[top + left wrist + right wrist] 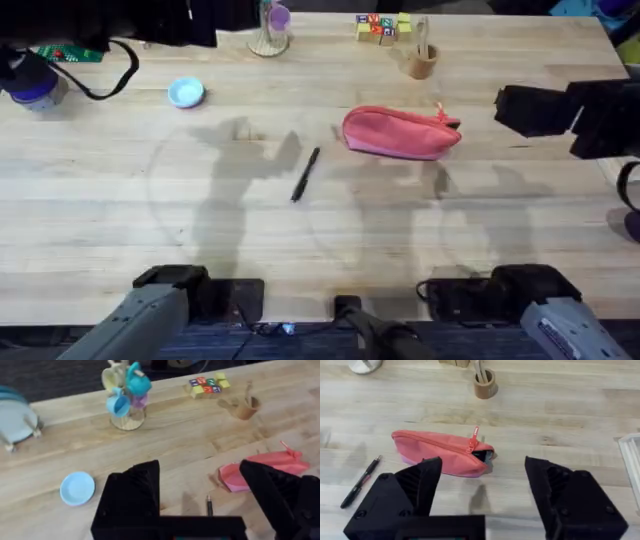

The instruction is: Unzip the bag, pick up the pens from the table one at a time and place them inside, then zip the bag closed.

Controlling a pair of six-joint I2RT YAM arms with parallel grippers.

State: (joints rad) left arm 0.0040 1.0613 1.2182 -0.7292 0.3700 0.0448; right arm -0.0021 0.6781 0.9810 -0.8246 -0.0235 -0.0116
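The salmon-pink bag (400, 132) lies on the table (200, 220) right of centre, with its pink pull tab (475, 437) at its right end. A small dark gap shows beside the tab. The slim black pen (305, 175) lies slanted just left of the bag. Both arms are raised well above the table top. My left gripper (205, 502) is open and empty, with the pen (209, 506) and the bag (265, 467) ahead of it. My right gripper (487, 497) is open and empty too, facing the bag (440, 452) and the pen (361, 482).
A small wooden cup with a pale stick (421, 60) and coloured blocks (382, 27) stand behind the bag. A mug tree (270, 30) stands at the back centre, and a blue dish (186, 93) lies at the back left. Dark equipment (570, 115) occupies the right edge.
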